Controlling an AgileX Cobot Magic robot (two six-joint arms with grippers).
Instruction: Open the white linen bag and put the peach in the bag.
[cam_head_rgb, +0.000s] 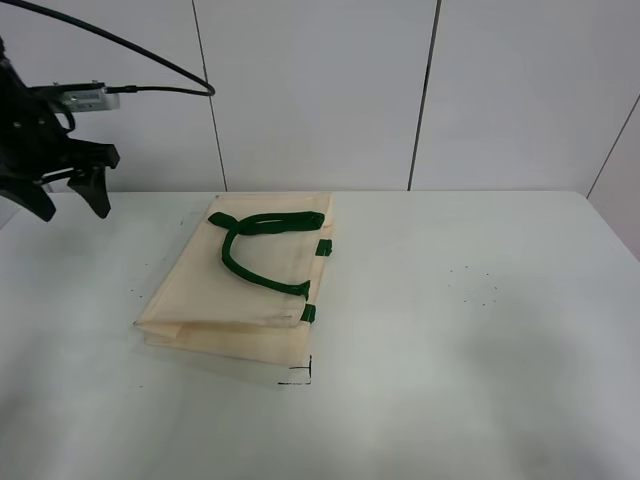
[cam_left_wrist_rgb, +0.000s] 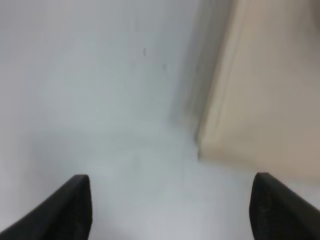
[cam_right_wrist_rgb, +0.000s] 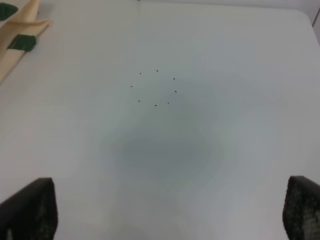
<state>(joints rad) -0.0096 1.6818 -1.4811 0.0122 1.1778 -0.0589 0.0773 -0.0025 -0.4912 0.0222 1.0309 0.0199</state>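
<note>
The white linen bag (cam_head_rgb: 250, 290) lies flat and closed on the table, its dark green handles (cam_head_rgb: 265, 245) lying on top. My left gripper (cam_head_rgb: 70, 200) hovers open and empty above the table's far left, apart from the bag. In the left wrist view the left gripper (cam_left_wrist_rgb: 172, 210) is open, with a blurred edge of the bag (cam_left_wrist_rgb: 270, 85) ahead. My right gripper (cam_right_wrist_rgb: 165, 210) is open and empty over bare table. A corner of the bag (cam_right_wrist_rgb: 12, 50) with a green tab (cam_right_wrist_rgb: 22, 42) shows there. The peach is out of view.
A small black corner mark (cam_head_rgb: 300, 375) is on the white table (cam_head_rgb: 450, 400) by the bag's near corner. A ring of tiny dots (cam_head_rgb: 475, 285) lies right of the bag and also shows in the right wrist view (cam_right_wrist_rgb: 155, 87). A panelled wall stands behind.
</note>
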